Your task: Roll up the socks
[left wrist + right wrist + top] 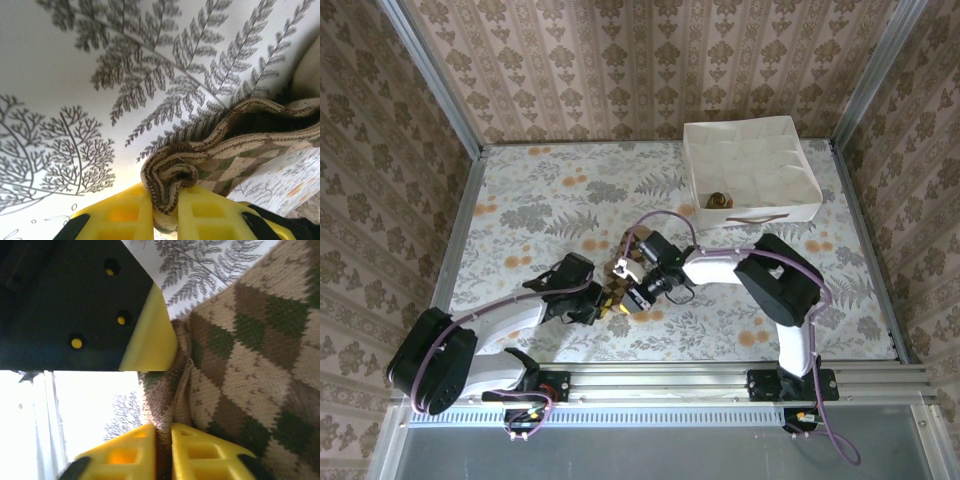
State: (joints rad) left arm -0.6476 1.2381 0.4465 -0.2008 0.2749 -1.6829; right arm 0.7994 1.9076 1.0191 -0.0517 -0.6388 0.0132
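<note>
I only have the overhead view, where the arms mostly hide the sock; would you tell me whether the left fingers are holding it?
Observer: Yes, the left fingers pinch a folded edge of the diamond-patterned sock.
Operator: Thank you. And the right side?
Observer: The right fingers are closed on a bunched edge of the same sock.
Operator: How near are the two grips?
Observer: Very near; the right wrist view shows a left finger's yellow tip just above that pinch.

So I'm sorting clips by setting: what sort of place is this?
Probably a staged test booth, not a home: wallpapered panels in a metal frame, a floral tabletop, robot arms bolted to a rail.
</note>
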